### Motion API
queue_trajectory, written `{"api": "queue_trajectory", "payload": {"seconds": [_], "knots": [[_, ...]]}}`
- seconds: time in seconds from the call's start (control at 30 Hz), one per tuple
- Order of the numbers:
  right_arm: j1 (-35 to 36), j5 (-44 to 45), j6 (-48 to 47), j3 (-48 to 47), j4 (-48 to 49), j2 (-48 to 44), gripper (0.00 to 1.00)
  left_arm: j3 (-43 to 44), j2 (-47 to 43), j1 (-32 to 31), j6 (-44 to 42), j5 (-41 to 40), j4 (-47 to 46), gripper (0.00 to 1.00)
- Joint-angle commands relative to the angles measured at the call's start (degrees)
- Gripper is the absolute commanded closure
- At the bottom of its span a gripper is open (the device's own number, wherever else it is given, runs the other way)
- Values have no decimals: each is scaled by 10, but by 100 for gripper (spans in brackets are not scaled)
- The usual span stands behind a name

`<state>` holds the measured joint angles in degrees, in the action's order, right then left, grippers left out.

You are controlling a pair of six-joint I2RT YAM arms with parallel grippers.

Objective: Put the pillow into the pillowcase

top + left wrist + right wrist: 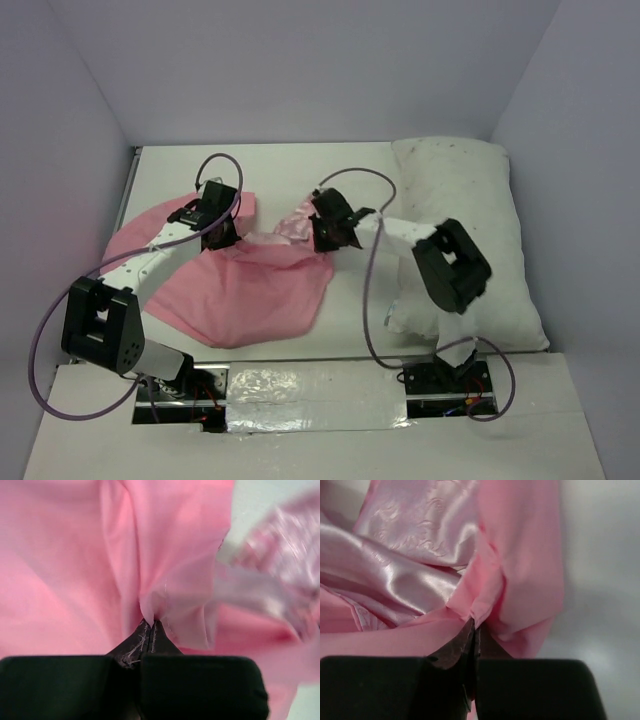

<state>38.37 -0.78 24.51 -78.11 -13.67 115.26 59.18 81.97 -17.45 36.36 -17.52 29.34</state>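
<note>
The pink pillowcase [240, 290] lies crumpled on the left half of the table, matte side up, with shiny rose-patterned satin showing at its far edge [415, 540]. My left gripper [215, 228] is shut on a pinch of the pillowcase [165, 570] at its far left part; my left gripper [150, 622] holds the fold at its very tips. My right gripper [322, 238] is shut on the pillowcase's far right corner, and my right gripper [474, 622] shows bunched pink cloth at its tips. The white pillow [470, 210] lies flat along the right side, partly under the right arm.
Grey walls close in the table on the left, back and right. A bare strip of white table [290, 165] runs behind the pillowcase. A silver taped strip [310, 385] lies between the two arm bases at the near edge.
</note>
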Motion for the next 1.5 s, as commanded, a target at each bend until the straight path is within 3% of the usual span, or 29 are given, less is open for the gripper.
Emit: {"api": "queue_trajectory", "payload": {"seconds": [0.0,0.07,0.17,0.37,0.6,0.7,0.83,0.9,0.93,1.0,1.2,1.47], "knots": [[39,36,-1,117,14,-152,94,24,-13,-2,-5,-23,21,100],[47,52,-4,146,-2,-215,65,24,-13,-3,-8,-17,26,100],[36,76,-14,106,-46,-225,46,18,-16,-3,-18,-14,30,100],[-21,123,12,-1,-116,-147,31,18,-18,-3,-30,-5,27,100],[-60,153,4,-107,-184,-44,27,26,-14,-3,-31,-10,31,100],[-66,110,-2,-114,-173,-20,30,31,-11,-3,-33,-14,33,100],[-65,69,21,-102,-174,-5,43,44,-11,-3,-30,-25,23,100],[-66,54,35,-81,-151,-13,62,55,-9,-3,-32,-27,13,100],[-65,51,39,-65,-142,-24,81,59,-9,-3,-33,-30,9,100],[-66,64,46,-59,-134,-42,100,82,-6,-3,-31,-37,2,100],[-65,177,43,-39,-152,-224,100,159,-31,-2,1,-100,-5,100],[-21,248,44,-48,-179,-431,100,247,-134,-3,16,-166,-42,100]]}}
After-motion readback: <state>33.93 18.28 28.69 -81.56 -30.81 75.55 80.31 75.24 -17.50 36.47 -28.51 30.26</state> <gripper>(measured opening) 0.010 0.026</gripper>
